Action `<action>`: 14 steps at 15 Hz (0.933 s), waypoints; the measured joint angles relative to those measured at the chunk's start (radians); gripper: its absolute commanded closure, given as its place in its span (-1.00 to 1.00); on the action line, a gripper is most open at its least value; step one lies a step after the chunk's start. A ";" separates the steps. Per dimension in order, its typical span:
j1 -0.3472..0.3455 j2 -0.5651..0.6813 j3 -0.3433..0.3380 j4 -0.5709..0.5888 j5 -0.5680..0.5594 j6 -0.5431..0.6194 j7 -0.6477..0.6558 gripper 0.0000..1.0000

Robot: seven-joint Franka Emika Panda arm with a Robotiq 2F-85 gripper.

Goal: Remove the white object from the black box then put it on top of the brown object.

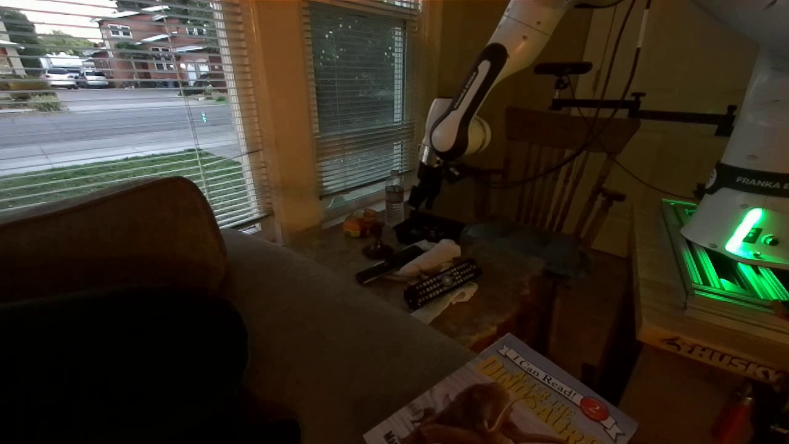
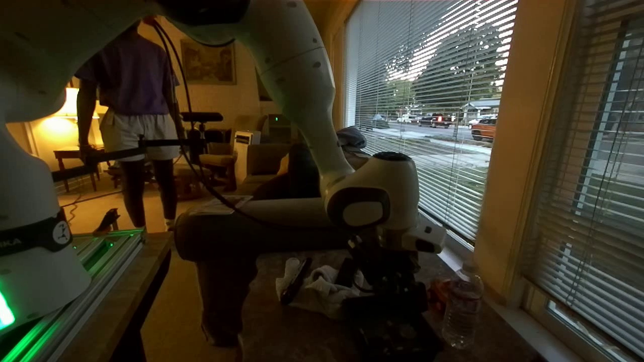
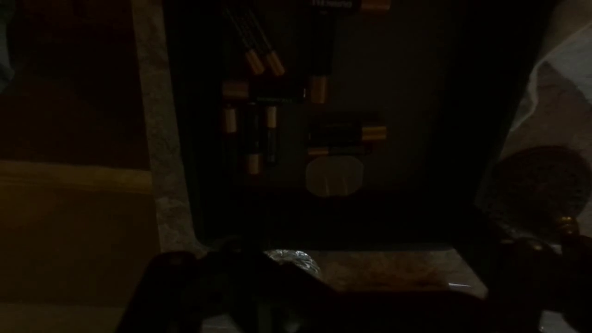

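The jaws of the gripper [image 3: 354, 259] stand spread wide, the table [image 3: 393, 268] and a clear water bottle [image 3: 296, 260] showing in the gap between them in the wrist view; nothing appears held, though it is too dim to make out the jaw faces. In both exterior views they hang over the black box [image 3: 323, 219]. The white rounded piece [image 3: 334, 175] lies on the floor of that box, a little ahead of the jaws in the wrist view, close to the box wall nearest them and only slightly left of their midline. Its longer axis runs across that view, roughly the way the jaws close, so I judge the next move wants a shift forward and a descent inside that wall, to take it by its two shorter ends. A slim battery [image 3: 340, 151] runs along its far long side, touching or just beside, I cannot tell which, with a thick copper-topped battery [image 3: 347, 132] past that. The piece looks dull grey-white, perhaps translucent, its corners well rounded, with two thin bright streaks that may be ridges or glints; its thickness cannot be read. Outside the box, to the right, stands the round-topped dark brown stand [image 3: 539, 185], likely its destination.
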 measured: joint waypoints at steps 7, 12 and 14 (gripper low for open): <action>0.000 0.069 -0.015 0.041 -0.001 0.001 0.000 -1.00; -0.004 0.124 -0.006 0.106 -0.021 -0.001 -0.013 -1.00; -0.004 0.140 -0.006 0.130 -0.037 -0.010 -0.015 -1.00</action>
